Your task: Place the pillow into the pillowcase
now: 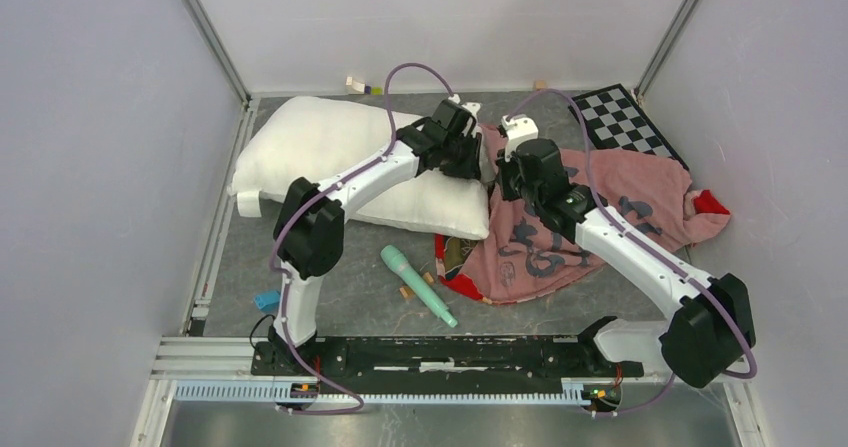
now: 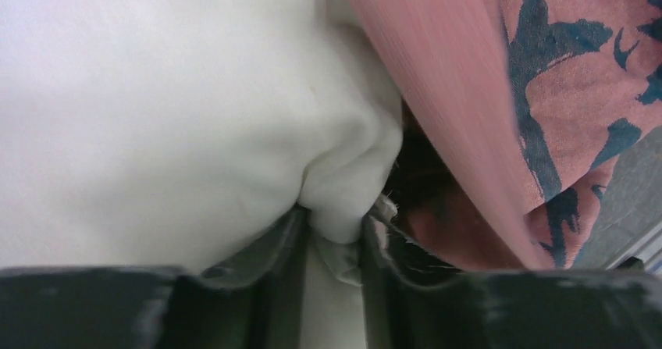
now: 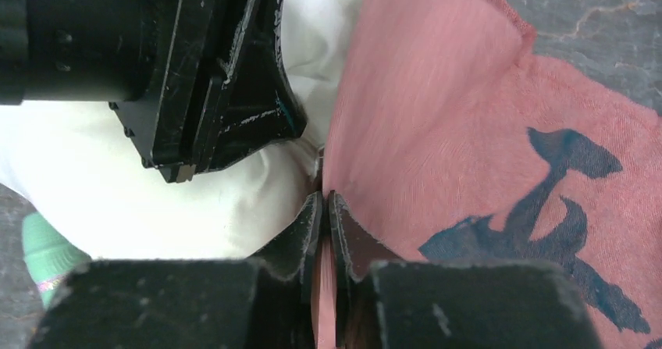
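The white pillow (image 1: 320, 152) lies at the back left of the table, its right end meeting the pinkish-red pillowcase (image 1: 620, 192) with dark brush marks. My left gripper (image 1: 478, 162) sits at that right end. In the left wrist view a fold of the pillow (image 2: 156, 91) is pinched in my left gripper (image 2: 334, 212), right beside the pillowcase (image 2: 484, 76) and its dark opening. My right gripper (image 1: 500, 189) is next to it. The right wrist view shows my right gripper (image 3: 322, 197) shut on the edge of the pillowcase (image 3: 468, 130), with the pillow (image 3: 117, 177) and my left gripper (image 3: 211, 91) to its left.
A teal microphone-shaped toy (image 1: 418, 285) lies in front of the pillow, with a small cork-like piece (image 1: 407, 292) beside it. A black-and-white checkerboard (image 1: 625, 117) rests at the back right. A small blue object (image 1: 267, 299) sits near the left arm's base. Walls enclose three sides.
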### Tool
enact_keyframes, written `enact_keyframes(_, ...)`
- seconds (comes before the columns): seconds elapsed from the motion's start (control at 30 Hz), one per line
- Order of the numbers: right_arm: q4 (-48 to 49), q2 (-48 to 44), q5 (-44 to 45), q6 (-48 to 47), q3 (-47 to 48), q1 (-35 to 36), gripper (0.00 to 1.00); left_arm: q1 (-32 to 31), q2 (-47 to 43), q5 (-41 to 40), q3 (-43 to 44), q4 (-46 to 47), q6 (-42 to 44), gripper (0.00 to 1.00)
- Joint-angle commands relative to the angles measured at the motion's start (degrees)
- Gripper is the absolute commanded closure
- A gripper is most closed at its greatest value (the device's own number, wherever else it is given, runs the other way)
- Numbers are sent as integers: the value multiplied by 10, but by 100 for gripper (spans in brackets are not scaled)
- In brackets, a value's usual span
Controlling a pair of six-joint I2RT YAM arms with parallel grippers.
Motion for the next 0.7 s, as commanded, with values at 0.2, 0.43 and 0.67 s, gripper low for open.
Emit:
enact_keyframes(0.2, -93, -45, 63, 28, -7, 30, 46, 3, -152, 0, -65, 36, -42, 21)
enact_keyframes(0.43, -69, -101, 69, 80, -113, 85, 48, -9, -242, -52, -114, -34, -25, 3)
enact_keyframes(0.67, 7, -41, 32, 92, -158, 89, 46, -42, -221, -99, -144, -48, -16, 3)
